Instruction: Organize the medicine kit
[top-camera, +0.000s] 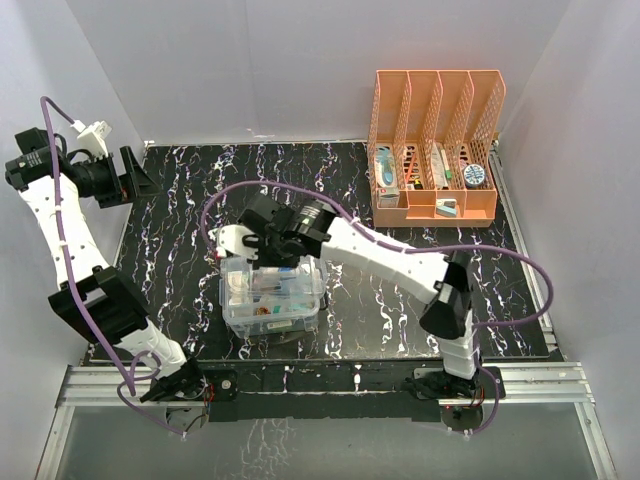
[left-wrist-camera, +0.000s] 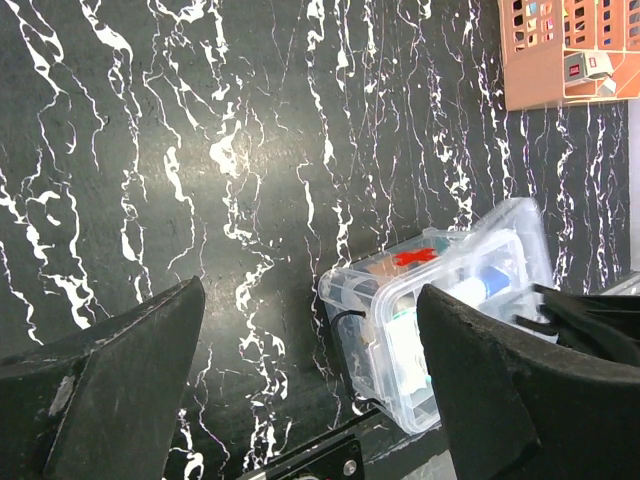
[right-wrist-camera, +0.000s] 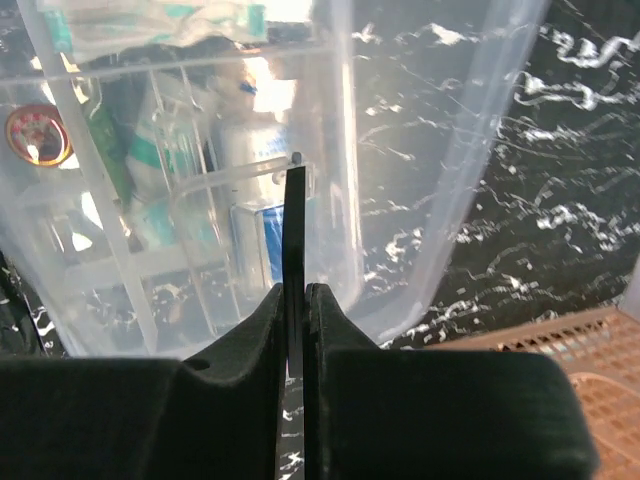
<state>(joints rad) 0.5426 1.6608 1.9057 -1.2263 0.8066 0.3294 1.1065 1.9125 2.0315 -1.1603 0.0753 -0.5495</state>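
Observation:
The medicine kit (top-camera: 272, 312) is a clear box full of small packs, standing near the table's front edge. It also shows in the left wrist view (left-wrist-camera: 440, 290) and fills the right wrist view (right-wrist-camera: 200, 200). My right gripper (top-camera: 262, 260) hangs over the kit's rear edge. In the right wrist view this gripper (right-wrist-camera: 297, 295) is shut on a thin dark handle (right-wrist-camera: 293, 230) that runs up to a clear lug on the lid. My left gripper (top-camera: 138, 182) is far off at the rear left, and its wrist view shows it (left-wrist-camera: 310, 290) open with only the table between its fingers.
A tall orange perforated rack (top-camera: 435, 150) with several slots holds small packs at the back right; it also appears in the wrist views (left-wrist-camera: 570, 50) (right-wrist-camera: 590, 350). The table (top-camera: 400, 300) is black marble-patterned. White walls close in the sides and back.

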